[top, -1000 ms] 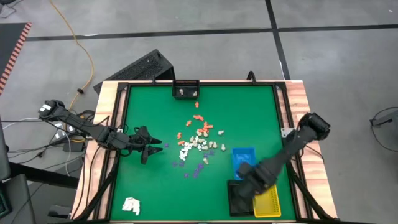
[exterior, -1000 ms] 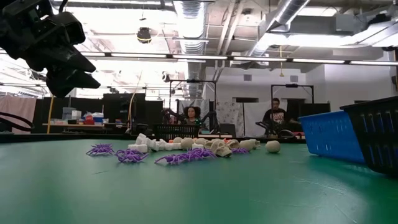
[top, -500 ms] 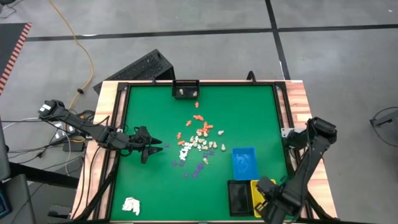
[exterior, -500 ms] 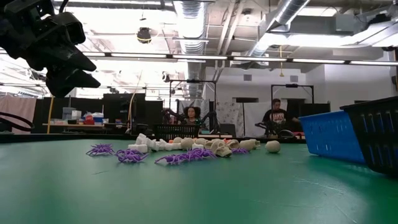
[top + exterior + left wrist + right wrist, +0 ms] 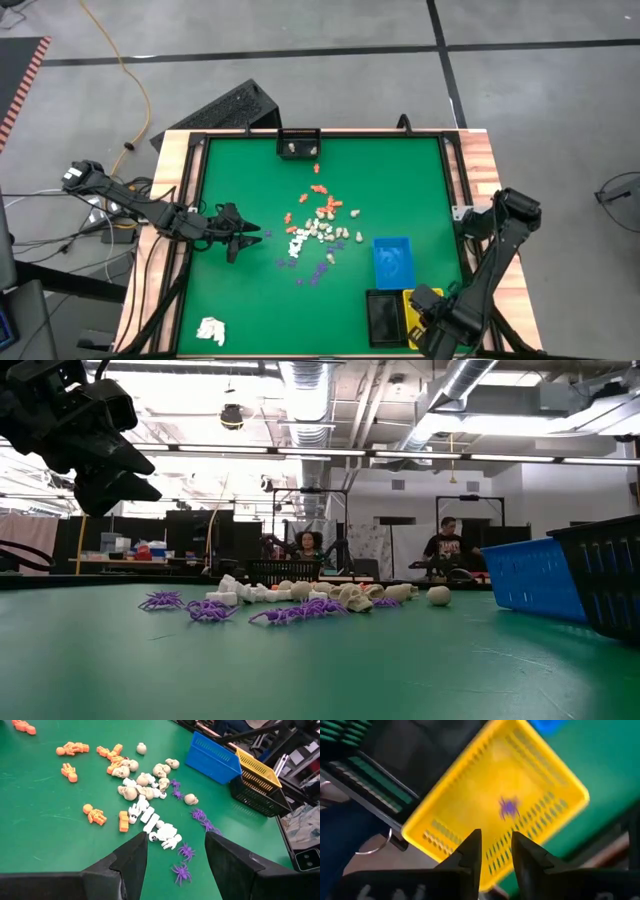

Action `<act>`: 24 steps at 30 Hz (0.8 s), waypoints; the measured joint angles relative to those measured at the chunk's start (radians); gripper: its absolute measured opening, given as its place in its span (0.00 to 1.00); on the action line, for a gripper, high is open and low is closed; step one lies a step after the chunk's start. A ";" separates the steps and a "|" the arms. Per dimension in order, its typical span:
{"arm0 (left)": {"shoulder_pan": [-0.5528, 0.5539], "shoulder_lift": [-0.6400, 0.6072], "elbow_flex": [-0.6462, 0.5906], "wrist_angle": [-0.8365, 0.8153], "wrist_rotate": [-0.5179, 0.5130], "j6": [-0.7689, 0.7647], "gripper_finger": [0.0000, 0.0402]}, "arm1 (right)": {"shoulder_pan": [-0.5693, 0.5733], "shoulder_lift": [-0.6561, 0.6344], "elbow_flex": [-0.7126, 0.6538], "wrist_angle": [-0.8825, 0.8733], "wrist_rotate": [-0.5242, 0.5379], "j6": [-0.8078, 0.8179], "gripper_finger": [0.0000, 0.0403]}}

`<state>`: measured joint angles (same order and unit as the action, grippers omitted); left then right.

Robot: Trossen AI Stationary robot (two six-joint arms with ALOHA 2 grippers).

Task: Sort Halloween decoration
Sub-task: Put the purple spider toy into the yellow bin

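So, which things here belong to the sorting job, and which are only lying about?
Belong to the job:
- small figurines
- purple spider in the yellow tray
- blue tray
- black tray
- right gripper, open over the yellow tray

Only lying about:
- white paper wad
- small black box

A white paper wad (image 5: 210, 329) lies at the green table's (image 5: 260, 300) near-left corner, two people (image 5: 306, 546) sitting beyond.

My right gripper (image 5: 430, 322) swings off the black tray (image 5: 384, 317) to over the yellow tray (image 5: 495, 810), its fingers now slightly parted; a purple spider (image 5: 508, 807) now sits inside that tray.
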<state>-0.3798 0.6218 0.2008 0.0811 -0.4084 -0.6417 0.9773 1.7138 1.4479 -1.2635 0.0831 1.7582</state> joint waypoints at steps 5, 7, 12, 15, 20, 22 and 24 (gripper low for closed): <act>0.000 0.000 0.000 0.000 0.001 0.000 0.47 | -0.110 0.000 0.000 0.073 0.229 -0.265 0.31; 0.000 0.000 0.000 0.000 0.001 0.001 0.47 | -0.180 0.000 0.000 0.125 0.277 -0.438 0.31; 0.000 0.000 0.000 0.000 0.001 0.001 0.47 | -0.370 0.000 0.000 0.285 0.300 -0.912 0.31; 0.000 0.000 0.000 0.000 0.001 0.003 0.47 | -0.476 0.000 0.000 0.339 0.275 -1.133 0.31; 0.000 0.000 0.000 -0.001 0.001 0.020 0.47 | -0.609 0.005 -0.014 0.377 0.221 -1.396 0.31; 0.000 0.000 0.000 -0.001 0.002 0.020 0.47 | -0.646 0.009 -0.026 0.387 0.195 -1.461 0.31; 0.000 0.000 0.000 -0.002 0.002 0.019 0.47 | -0.684 0.019 -0.046 0.434 0.155 -1.506 0.31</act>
<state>-0.3799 0.6217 0.2008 0.0795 -0.4065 -0.6226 0.2935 1.7333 1.4022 -0.8300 0.2382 0.2521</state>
